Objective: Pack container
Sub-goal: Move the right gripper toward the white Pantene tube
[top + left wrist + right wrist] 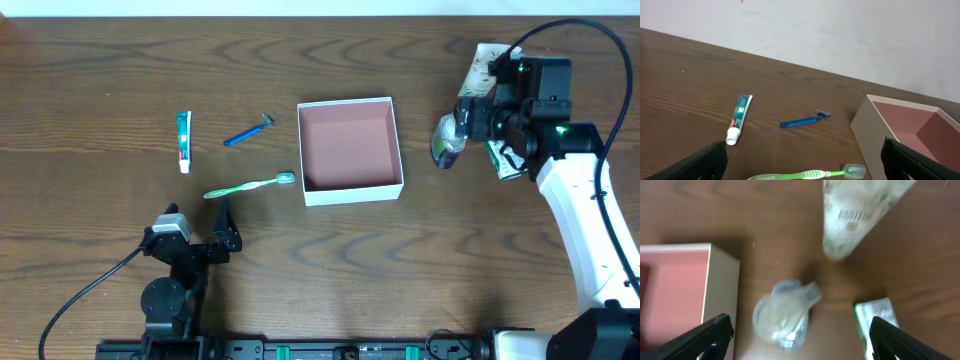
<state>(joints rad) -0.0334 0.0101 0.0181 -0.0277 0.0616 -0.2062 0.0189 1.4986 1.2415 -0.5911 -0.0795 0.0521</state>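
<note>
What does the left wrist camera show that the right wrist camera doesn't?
Only the left wrist view: a toothpaste tube, a blue razor, a green toothbrush and the pale wall behind the table.

Only the right wrist view: a clear plastic item, too blurred to identify, a pale printed pouch and a green-and-white packet.

Both: the box with its pinkish floor, and the brown wooden table.
</note>
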